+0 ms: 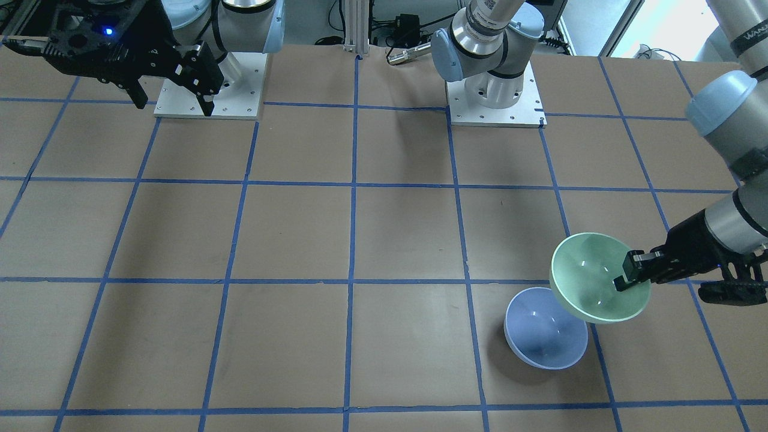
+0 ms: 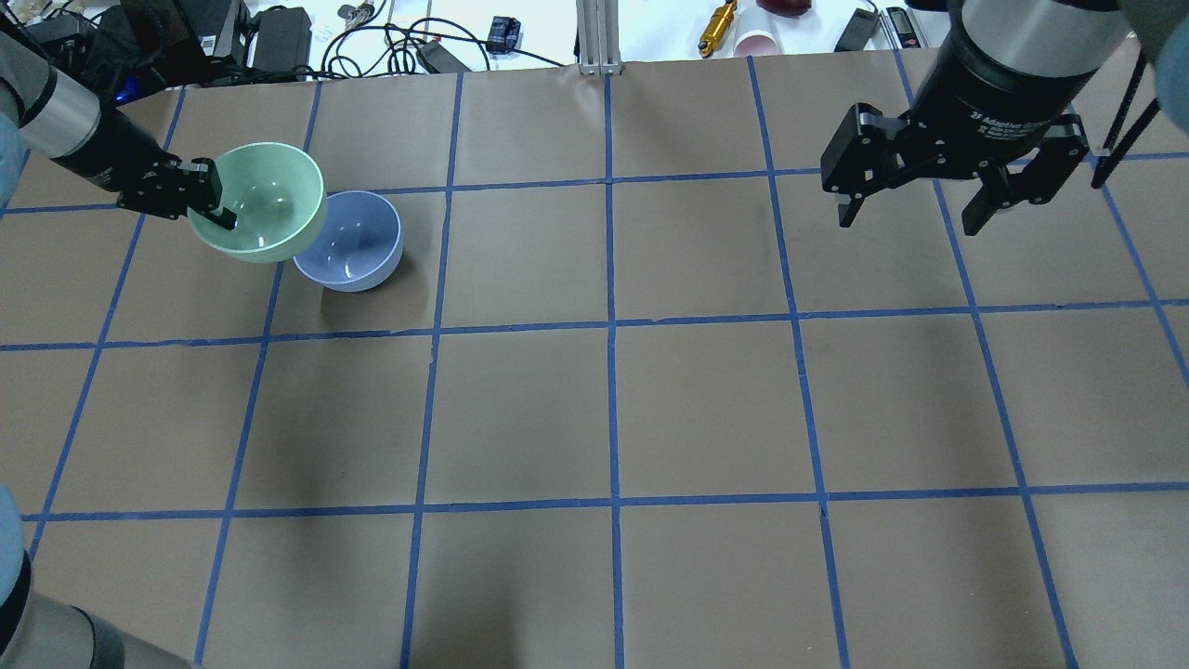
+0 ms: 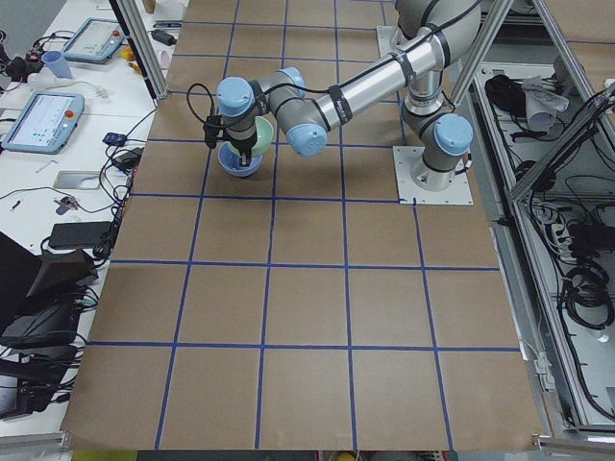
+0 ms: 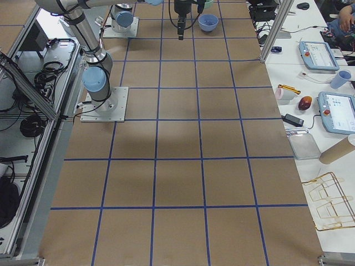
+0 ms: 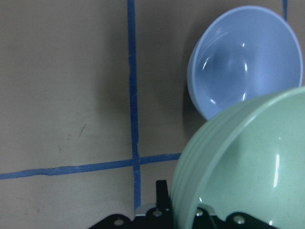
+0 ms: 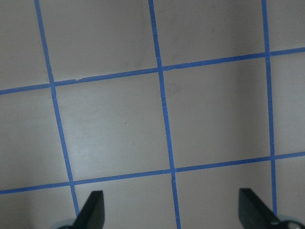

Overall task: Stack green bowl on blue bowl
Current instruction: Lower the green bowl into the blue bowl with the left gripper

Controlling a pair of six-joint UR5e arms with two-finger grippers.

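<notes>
On the one taped table [image 2: 613,409] were two grippers and two bowls. The right gripper [image 2: 908,223] hung spread wide and empty, well apart. The left gripper [image 2: 214,203] pinched the rim of the one green bowl [image 2: 269,190], which was tilted and partly over the one blue bowl [image 2: 358,249].

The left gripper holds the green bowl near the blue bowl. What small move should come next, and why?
Probably carry the green bowl a little sideways until it is centred above the blue bowl, and only then lower it. The left gripper pinches its rim. The bowl is lifted, seems tilted, and overlaps only one edge of the blue bowl.
</notes>
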